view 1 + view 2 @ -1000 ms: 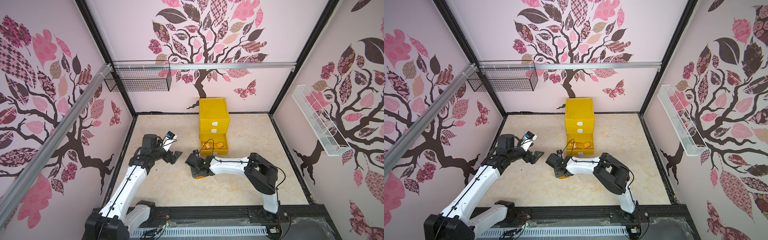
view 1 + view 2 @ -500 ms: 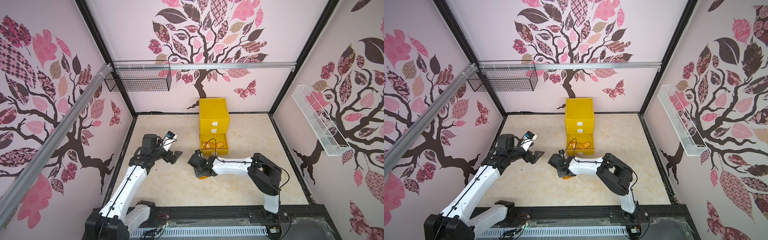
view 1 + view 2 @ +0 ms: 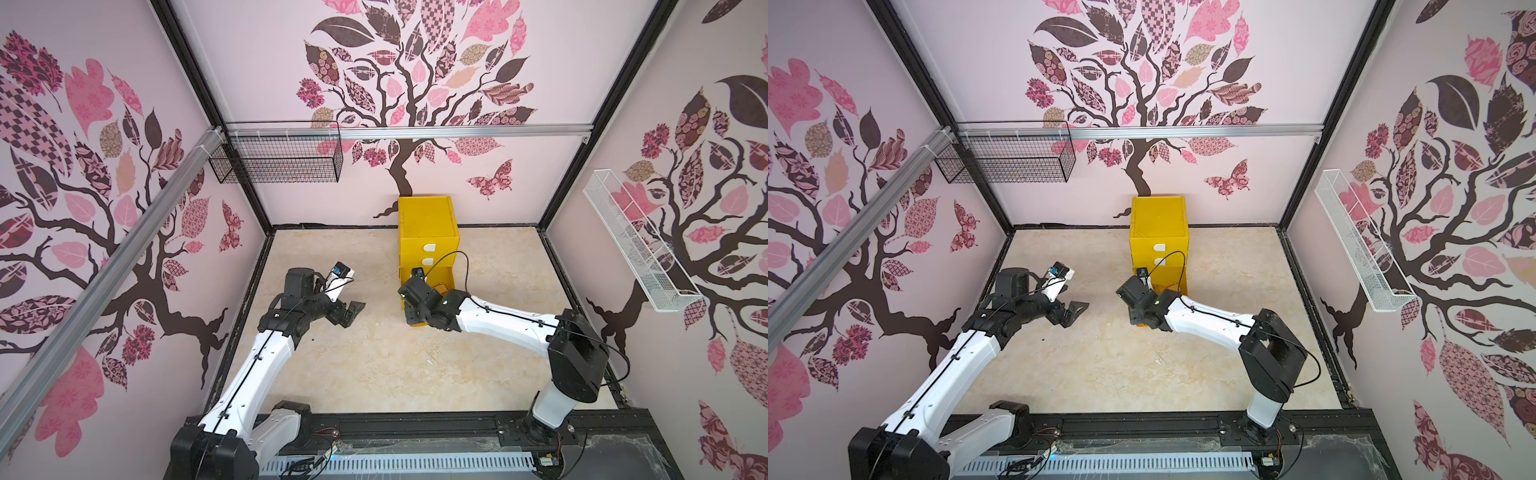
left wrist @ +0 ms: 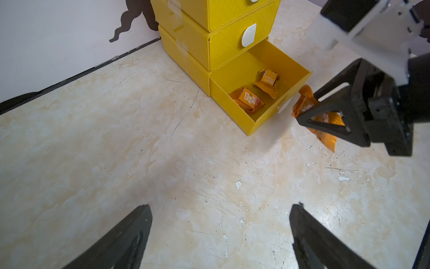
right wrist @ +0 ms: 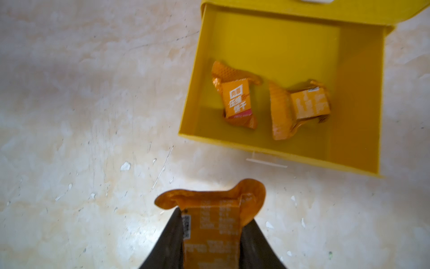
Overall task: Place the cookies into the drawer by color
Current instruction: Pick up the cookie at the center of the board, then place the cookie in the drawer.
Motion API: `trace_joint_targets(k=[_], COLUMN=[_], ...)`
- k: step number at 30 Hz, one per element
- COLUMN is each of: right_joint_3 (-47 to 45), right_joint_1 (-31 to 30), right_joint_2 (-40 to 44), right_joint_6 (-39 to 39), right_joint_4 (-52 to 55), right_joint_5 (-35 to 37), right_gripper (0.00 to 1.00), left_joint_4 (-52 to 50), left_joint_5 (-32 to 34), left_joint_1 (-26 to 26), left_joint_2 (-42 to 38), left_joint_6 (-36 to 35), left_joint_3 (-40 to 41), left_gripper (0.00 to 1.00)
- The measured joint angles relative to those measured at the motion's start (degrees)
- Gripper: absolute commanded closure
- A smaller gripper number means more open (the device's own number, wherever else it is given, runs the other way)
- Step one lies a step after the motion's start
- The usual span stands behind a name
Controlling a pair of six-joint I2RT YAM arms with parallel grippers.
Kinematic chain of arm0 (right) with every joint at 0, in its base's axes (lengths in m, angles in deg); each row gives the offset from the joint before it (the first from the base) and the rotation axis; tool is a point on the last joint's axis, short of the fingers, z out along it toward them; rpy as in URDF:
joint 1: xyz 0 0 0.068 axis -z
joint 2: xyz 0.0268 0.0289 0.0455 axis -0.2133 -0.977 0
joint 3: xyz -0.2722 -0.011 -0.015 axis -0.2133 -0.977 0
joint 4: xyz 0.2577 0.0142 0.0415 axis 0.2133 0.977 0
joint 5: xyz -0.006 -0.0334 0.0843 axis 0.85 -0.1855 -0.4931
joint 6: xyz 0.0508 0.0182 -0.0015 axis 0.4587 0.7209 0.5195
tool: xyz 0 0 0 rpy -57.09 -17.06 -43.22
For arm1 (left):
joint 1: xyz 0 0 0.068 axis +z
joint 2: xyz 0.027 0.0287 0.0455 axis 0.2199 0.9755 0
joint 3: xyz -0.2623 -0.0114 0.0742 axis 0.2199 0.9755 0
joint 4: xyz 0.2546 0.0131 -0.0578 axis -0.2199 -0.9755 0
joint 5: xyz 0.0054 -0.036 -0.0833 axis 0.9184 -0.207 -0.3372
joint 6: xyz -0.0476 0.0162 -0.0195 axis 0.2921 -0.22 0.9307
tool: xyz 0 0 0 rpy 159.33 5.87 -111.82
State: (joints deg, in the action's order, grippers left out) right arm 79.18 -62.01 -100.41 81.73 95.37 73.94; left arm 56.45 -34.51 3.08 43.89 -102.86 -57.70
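Right tool (image 4: pixel 308 108), pinching an orange cookie (image 5: pixel 209 209), has swung toward the open bottom drawer (image 5: pixel 279 46) but hangs at its 6 o'clock, outside; release now and you drop it on the bench (image 4: pixel 116 139). Left tool (image 4: pixel 221 214) spread, empty

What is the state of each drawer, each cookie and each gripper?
Top drawer: shut.
Middle drawer: shut.
Bottom drawer: pulled open.
Two orange cookies: lying in the bottom drawer.
Third orange cookie: gripped, not yet in the drawer.
Right gripper: shut on the third orange cookie.
Left gripper: open, empty.
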Motion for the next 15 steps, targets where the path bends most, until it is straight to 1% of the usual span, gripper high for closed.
trace_joint_targets(k=[9, 15], right_joint_3=[0.2, 2.4], right_joint_1=[9.0, 11.6], right_joint_2=[-0.1, -1.9], right_joint_6=[-4.3, -5.2], right_joint_4=[-5.0, -9.2], right_joint_5=[0.4, 0.3], right_gripper=[0.65, 0.63], left_joint_4=[0.0, -0.2], left_joint_5=[-0.3, -0.3], left_joint_1=[0.0, 0.0], left_joint_2=[0.2, 0.2], left_joint_6=[0.1, 0.1], left_joint_3=[0.0, 0.0], left_gripper=[0.03, 0.03])
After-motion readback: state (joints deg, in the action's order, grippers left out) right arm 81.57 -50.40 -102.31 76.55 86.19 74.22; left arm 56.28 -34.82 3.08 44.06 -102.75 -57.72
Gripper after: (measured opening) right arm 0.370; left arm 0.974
